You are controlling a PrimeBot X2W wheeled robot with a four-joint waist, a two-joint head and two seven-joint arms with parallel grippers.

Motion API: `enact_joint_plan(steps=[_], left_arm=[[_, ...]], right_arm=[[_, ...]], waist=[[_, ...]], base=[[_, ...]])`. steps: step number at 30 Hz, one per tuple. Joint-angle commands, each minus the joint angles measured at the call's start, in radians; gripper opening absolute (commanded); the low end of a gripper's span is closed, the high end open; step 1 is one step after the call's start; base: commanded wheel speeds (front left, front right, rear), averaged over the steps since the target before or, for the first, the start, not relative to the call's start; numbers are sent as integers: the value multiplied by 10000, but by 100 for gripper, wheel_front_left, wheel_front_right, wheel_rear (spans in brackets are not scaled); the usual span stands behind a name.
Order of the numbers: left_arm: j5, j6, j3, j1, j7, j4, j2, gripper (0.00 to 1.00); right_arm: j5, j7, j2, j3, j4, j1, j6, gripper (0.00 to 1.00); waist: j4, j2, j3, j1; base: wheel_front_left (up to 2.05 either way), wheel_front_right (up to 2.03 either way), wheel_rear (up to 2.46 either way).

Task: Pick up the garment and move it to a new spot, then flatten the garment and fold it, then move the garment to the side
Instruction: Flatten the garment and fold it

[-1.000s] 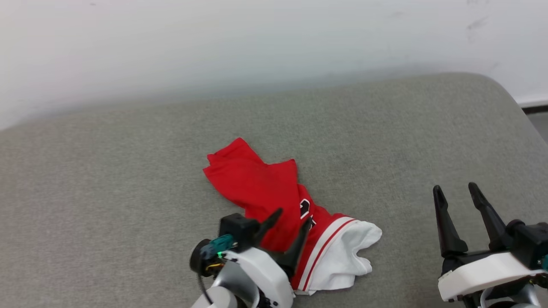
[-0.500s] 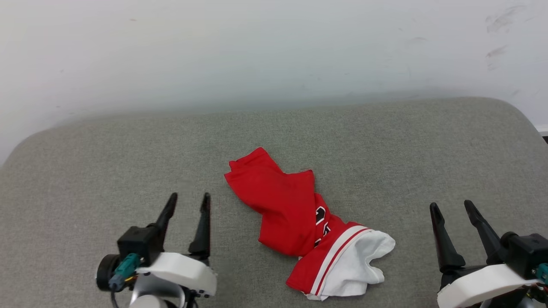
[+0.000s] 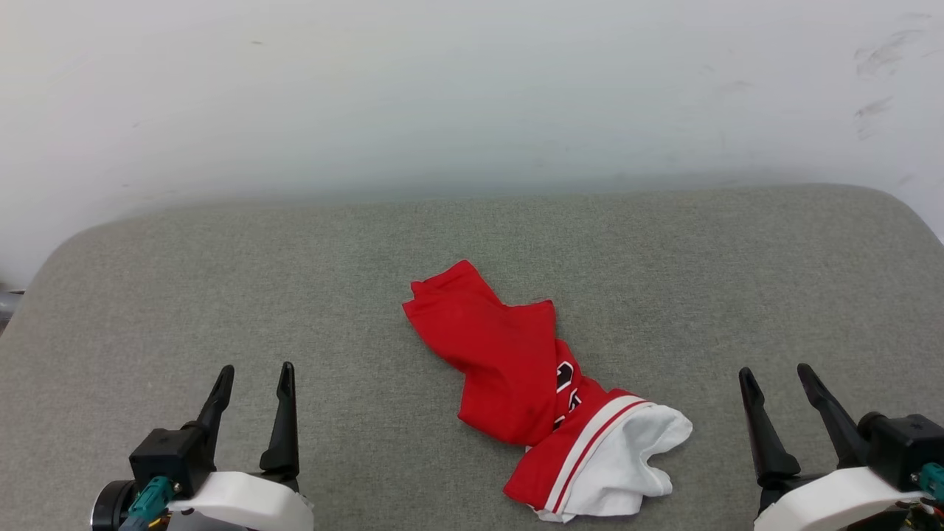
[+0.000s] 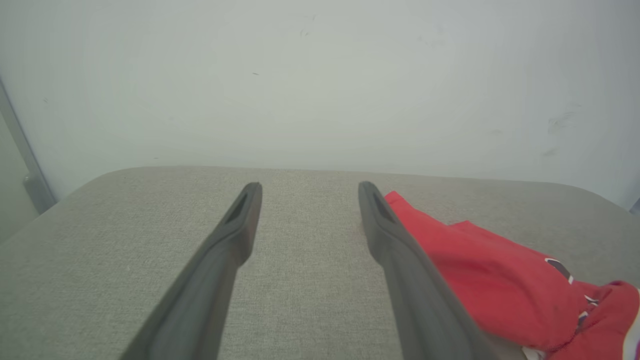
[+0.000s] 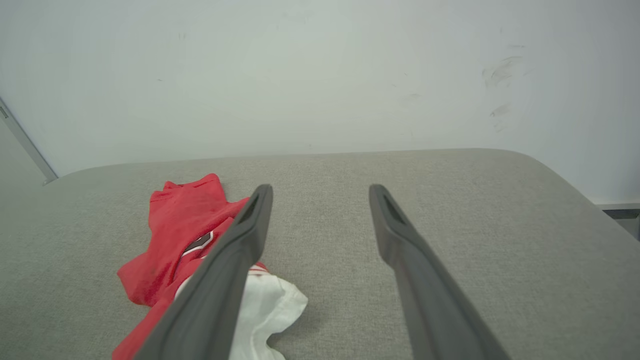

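The garment (image 3: 509, 361) lies crumpled in a narrow heap in the middle of the grey padded surface (image 3: 332, 280): red cloth with a white sleeve and red-and-white striped trim at its near end, and a bit of black lettering showing. My left gripper (image 3: 254, 372) stands open at the lower left, well clear of the garment. At the lower right my right gripper (image 3: 774, 372) is open too, apart from it. In the left wrist view the garment (image 4: 490, 270) lies right of my fingers (image 4: 230, 235). The right wrist view has the garment (image 5: 185, 225) left of my fingers (image 5: 395, 225).
A pale wall (image 3: 472, 96) rises right behind the grey surface. The surface's rounded corners show at the far left and far right, with a dark strip of floor (image 5: 622, 214) past the right one.
My left gripper has drawn back from over the garment to the lower left, with nothing in it. The head camera has also shifted. The right gripper stays put.
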Motion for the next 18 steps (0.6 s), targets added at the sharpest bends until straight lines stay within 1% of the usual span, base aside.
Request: enact_joint_plan(steps=[1,5,7,10,12,15,18], left_arm=[[-64,-12,-28,87,33,-67,58,100],[-119,20,-63,146,116,-190,40,100],[-106,47,-77,107,127,-224,28,100],[-100,47,-144,-44,138,-229,-12,100],[-113,22,-189,-138,129,-200,-69,100],[-154,-27,-260,-258,49,-114,-181,100],[-164,-71,-313,-407,-42,-29,-260,100]], right_arm=[[4,15,17,-13,-50,158,-7,100],[39,295,17,-66,-1,194,-7,100],[-157,659,17,16,27,204,-7,100],[-116,1636,18,333,98,127,-7,100],[4,2524,-53,606,219,114,-7,100],[305,3713,-434,1047,365,25,-7,100],[669,4568,-769,1567,436,-102,-7,100]], waist=[[11,0,-3,0],[48,0,13,0],[80,0,48,0],[195,0,136,0],[315,0,197,0],[551,0,309,0],[783,0,473,0]], base=[[0,0,0],[0,0,0],[0,0,0],[0,0,0],[0,0,0],[0,0,0],[0,0,0]])
